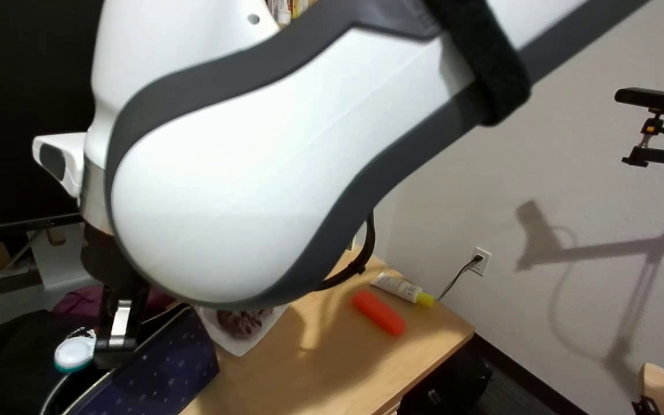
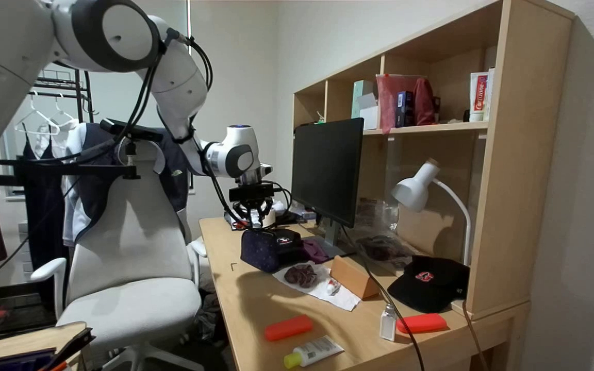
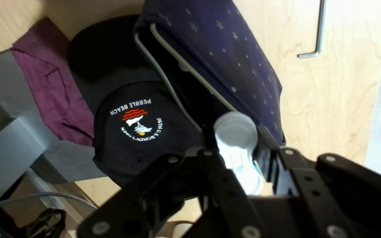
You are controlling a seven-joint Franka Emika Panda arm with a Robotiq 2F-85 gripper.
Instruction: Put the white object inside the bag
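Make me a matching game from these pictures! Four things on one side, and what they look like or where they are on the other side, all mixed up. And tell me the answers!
Things:
1. the white object
2. the bag
3. the cap
4. the hex key

Clues:
A. thin, grey and bent near one end
B. black, with letters and a little picture on it
C. held in the robot's hand
D. dark blue with stars, and its zip is open

Right pairs: 1-C, 2-D, 3-B, 4-A
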